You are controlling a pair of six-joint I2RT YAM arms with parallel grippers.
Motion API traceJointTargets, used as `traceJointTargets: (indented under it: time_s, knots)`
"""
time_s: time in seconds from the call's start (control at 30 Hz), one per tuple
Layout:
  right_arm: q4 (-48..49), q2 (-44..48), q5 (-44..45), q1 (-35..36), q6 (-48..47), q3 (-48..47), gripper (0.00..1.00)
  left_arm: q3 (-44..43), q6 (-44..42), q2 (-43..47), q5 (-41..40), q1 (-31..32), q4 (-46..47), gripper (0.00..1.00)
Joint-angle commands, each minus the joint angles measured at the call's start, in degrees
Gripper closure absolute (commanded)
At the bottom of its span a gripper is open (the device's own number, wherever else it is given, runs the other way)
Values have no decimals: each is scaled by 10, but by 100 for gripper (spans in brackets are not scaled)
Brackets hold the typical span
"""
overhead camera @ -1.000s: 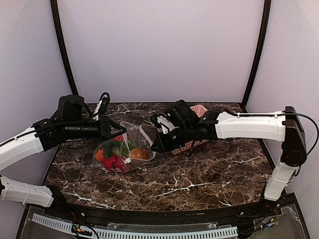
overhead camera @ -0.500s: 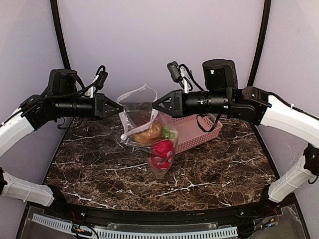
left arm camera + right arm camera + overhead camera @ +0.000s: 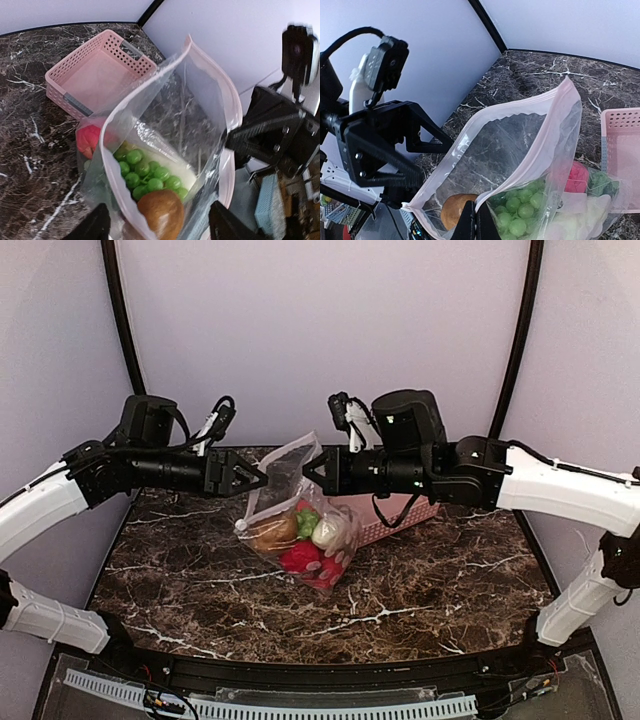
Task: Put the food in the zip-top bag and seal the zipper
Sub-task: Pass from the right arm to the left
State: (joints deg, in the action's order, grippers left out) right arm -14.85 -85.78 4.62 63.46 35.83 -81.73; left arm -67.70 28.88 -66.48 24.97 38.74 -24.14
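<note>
- Zip-top bag (image 3: 297, 505) hangs in the middle of the top view. Its upper rim is pinched by the right gripper (image 3: 307, 468), whose jaws are pressed together on the plastic.
- From the left of that frame comes the left gripper (image 3: 262, 480) with jaws wide apart. In its wrist view the bag's mouth lies between the two fingers (image 3: 95, 225); I cannot tell if they touch the plastic.
- Between the grippers the mouth gapes open, and the zipper (image 3: 235, 107), a thin pinkish strip, runs along the rim.
- Inside the bag lie a bunch of small green balls (image 3: 150, 172), a round brown-orange piece (image 3: 160, 212), a red piece (image 3: 300, 558) and a cream-white piece (image 3: 327, 530), all sunk to the bottom.
- The plastic is clear, thin and wrinkled, and the table's pattern shows through it. Whether the bag's bottom rests on the table I cannot tell.
- Behind the bag, toward the right, stands a pink basket (image 3: 400, 515) with slotted walls. In the left wrist view only its own pink floor shows inside.
- The table (image 3: 450, 580) is dark marble with white veins.
</note>
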Motion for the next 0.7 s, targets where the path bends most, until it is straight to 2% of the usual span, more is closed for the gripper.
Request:
traceJointTargets:
  time_s: [0.0,0.13,0.33,0.37,0.5,0.57,0.67]
  knots:
    - [32,-25,63,4,9,-29,100,47,-22,53,-16,-3,4,17]
    - [37,-41,81,4,7,-50,100,92,-28,110,-32,-2,3,3]
    - [38,-69,80,4,1,-82,100,169,-23,196,-13,-2,39,2]
    - [37,-73,80,4,1,-86,100,177,-23,203,-8,-2,42,4]
    - [36,-79,76,4,1,-91,100,212,-23,224,-14,-2,41,22]
    - [35,-81,76,4,1,-92,100,217,-24,221,-17,-2,39,35]
    - [33,-83,76,4,1,-96,100,218,-29,215,-24,-2,39,46]
